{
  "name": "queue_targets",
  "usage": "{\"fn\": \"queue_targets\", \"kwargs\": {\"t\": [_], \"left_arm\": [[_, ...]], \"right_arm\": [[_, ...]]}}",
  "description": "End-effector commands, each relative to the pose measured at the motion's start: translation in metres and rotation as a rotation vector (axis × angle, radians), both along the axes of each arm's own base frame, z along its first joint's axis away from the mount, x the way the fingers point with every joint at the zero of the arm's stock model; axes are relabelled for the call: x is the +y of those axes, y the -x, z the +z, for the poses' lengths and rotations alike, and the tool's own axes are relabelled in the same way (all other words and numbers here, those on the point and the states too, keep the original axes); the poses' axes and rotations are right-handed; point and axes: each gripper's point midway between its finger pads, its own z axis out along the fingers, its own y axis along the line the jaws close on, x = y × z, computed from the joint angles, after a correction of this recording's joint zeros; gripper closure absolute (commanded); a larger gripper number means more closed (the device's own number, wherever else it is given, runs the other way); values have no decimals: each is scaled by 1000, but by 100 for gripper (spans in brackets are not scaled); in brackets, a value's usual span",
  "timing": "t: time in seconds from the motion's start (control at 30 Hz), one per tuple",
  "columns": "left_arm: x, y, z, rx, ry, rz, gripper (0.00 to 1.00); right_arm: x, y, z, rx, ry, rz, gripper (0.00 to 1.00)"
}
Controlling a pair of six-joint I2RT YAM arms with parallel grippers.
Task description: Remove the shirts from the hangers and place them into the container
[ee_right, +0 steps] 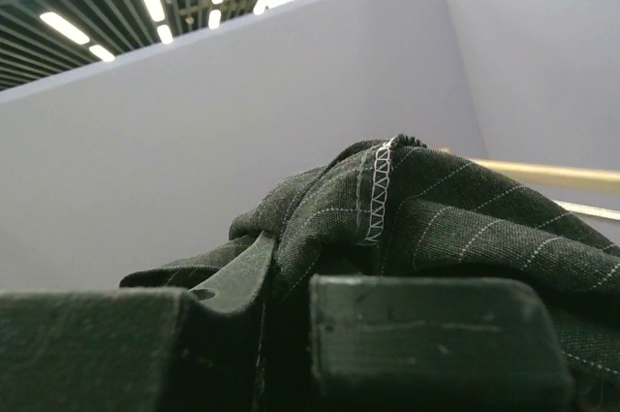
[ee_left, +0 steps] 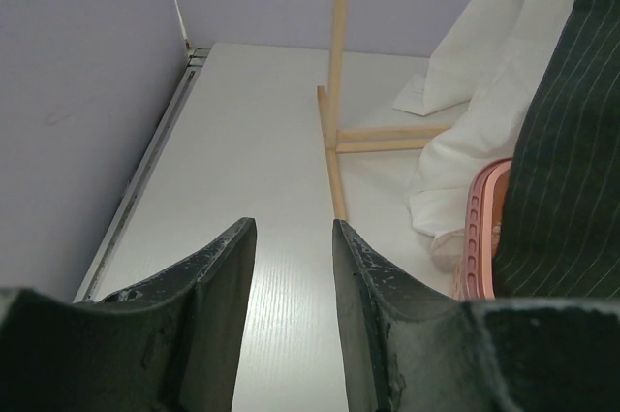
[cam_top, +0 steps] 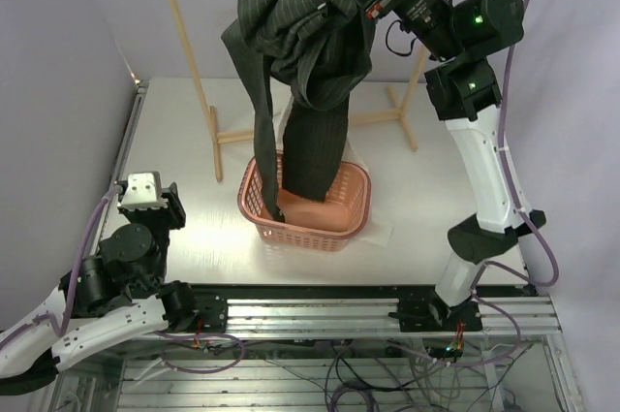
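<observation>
- The left gripper [cam_top: 145, 187] sits low at the near left of the table [cam_top: 174, 131], its arm folded back against its base. In its wrist view, the two dark fingers [ee_left: 218, 276] stand partly apart with bare tabletop showing in the gap. The claw is at a middling width and holds nothing.
- The salmon-pink laundry basket [cam_top: 302, 234] stands on the table near the middle, slightly nearer than the rack's feet. In the left wrist view its perforated rim [ee_left: 480, 228] shows at the right edge.
- The cream-white shirt [ee_left: 484, 111] lies bunched on the table against the basket's left side, some of it apparently trapped beneath. From above it is hard to pick out against the pale tabletop.
- The dark pinstriped shirt [cam_top: 315, 131] hangs in the air above the basket. One sleeve and a long fold drop straight down, and their lower ends reach inside the basket. The bunched upper part is well above the table.
- The right gripper [cam_top: 363, 0] is raised high at the far right, its white arm rising from the near-right base. Its claw is clamped tight on the bunched top of the pinstriped shirt. The right wrist view shows the dark fabric [ee_right: 436, 208] heaped over the pinched fingers [ee_right: 242, 271], with a white zigzag seam on top.
- The wooden rack [cam_top: 184, 44] stands at the far side, behind the hanging shirt. Its uprights lean inward and its flat feet rest on the table.
</observation>
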Motion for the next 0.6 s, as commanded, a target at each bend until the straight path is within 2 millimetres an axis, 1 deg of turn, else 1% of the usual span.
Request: {"fn": "queue_targets", "kwargs": {"t": [0.0,0.03,0.1,0.2,0.3,0.43,0.5,0.57], "left_arm": [[2,0,5,0,1,18,51],[1,0,4,3,-5,19,51],[1,-1,4,6,-11,19,52],[1,0,4,2,-6,13,52],[2,1,6,-6,10,6,52],[2,1,12,-26,61,3,51],[-5,-2,16,-28,66,-11,51],[-14,-5,15,-13,27,-21,52]], "right_arm": [[-4,12,26,-67,-56,9,100],[-4,12,20,-58,-45,5,100],[-7,11,1,-36,-19,-26,100],[-16,8,-35,21,55,-105,100],[-24,6,-76,74,170,-183,100],[-38,-5,-136,164,350,-307,100],[-41,-8,-166,208,437,-329,100],[-42,-8,-192,242,514,-331,100]]}}
